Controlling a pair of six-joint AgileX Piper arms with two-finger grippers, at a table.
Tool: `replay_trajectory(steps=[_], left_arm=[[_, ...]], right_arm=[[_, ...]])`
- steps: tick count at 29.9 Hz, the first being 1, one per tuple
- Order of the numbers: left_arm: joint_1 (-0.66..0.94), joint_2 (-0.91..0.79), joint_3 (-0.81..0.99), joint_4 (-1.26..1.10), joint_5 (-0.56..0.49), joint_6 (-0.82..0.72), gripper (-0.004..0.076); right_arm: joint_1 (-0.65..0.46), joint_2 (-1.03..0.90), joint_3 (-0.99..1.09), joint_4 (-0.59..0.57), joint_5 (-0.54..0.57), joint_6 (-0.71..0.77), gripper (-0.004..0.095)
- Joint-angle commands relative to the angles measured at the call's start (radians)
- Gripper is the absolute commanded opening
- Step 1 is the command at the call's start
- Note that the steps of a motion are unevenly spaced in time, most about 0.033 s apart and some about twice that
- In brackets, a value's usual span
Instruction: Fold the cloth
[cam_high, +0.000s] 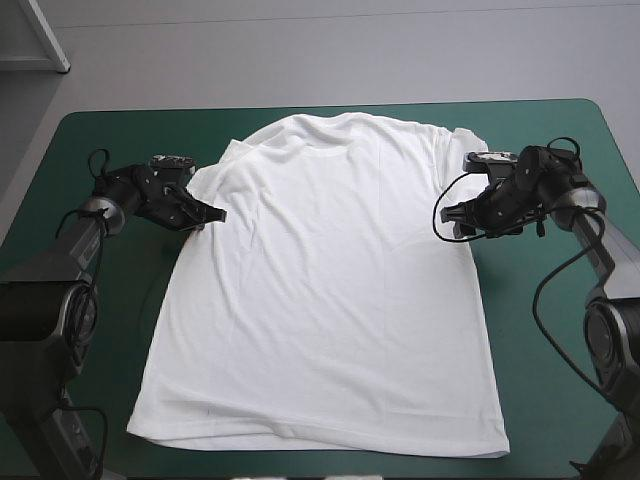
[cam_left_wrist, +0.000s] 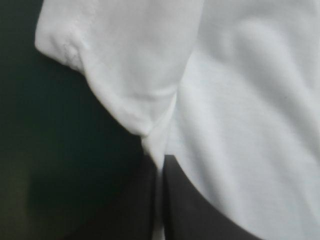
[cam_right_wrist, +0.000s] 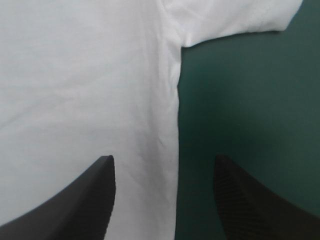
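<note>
The smooth teal-green cover (cam_high: 560, 130) of the table runs beneath both grippers and shows bare outboard of each. On it lies the white, short-sleeved T-shirt of thin fabric (cam_high: 330, 280). It is spread flat between the two grippers with faint wrinkles, its shoulders toward the table's far edge and its hem toward the near edge.

The left gripper (cam_high: 212, 216), with its two broad black fin-shaped fingers, sits low at the shirt's side, just under the armpit. In the left wrist view the left gripper (cam_left_wrist: 159, 167) has its jaws pressed all but together. A thin white sliver of the shirt's edge is pinched between them, so it has hold of the fabric. The shirt's body fills the space ahead of and beside one finger, and dark cover lies beside the other.

The right gripper (cam_high: 447, 213) is moving above the opposite side of the shirt, about level with the left one. In the right wrist view the right gripper (cam_right_wrist: 164, 159) has its jaws spread wide and is gripping nothing. The shirt's straight side edge runs between them, so one black finger (cam_right_wrist: 82, 205) is over white cloth and the other is over bare cover.

Ahead of the left jaws lies the short left sleeve (cam_left_wrist: 120, 50), its hemmed cuff lying on the cover. Ahead of the right jaws, the right sleeve (cam_right_wrist: 235, 20) juts out sideways from the armpit.
</note>
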Motion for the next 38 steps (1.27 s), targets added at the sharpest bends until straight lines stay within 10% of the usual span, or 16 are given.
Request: replay_trajectory(steps=[1, 10, 20, 38], left_arm=[[-0.002, -0.045, -0.025, -0.026, -0.003, -0.003, 0.0021], [-0.002, -0.045, -0.025, -0.024, -0.004, -0.003, 0.0021], [-0.002, -0.045, -0.025, -0.022, -0.02, -0.003, 0.0021], [-0.002, -0.211, -0.413, -0.022, 0.103, -0.003, 0.0021]], right_arm=[[-0.013, 0.002, -0.035, 0.068, -0.038, -0.048, 0.0532], [-0.009, 0.05, -0.042, 0.095, -0.118, -0.059, 0.0467], [0.002, 0.093, -0.042, 0.153, -0.192, -0.126, -0.0019], [0.002, -0.128, -0.432, 0.096, -0.063, -0.11, -0.0017]])
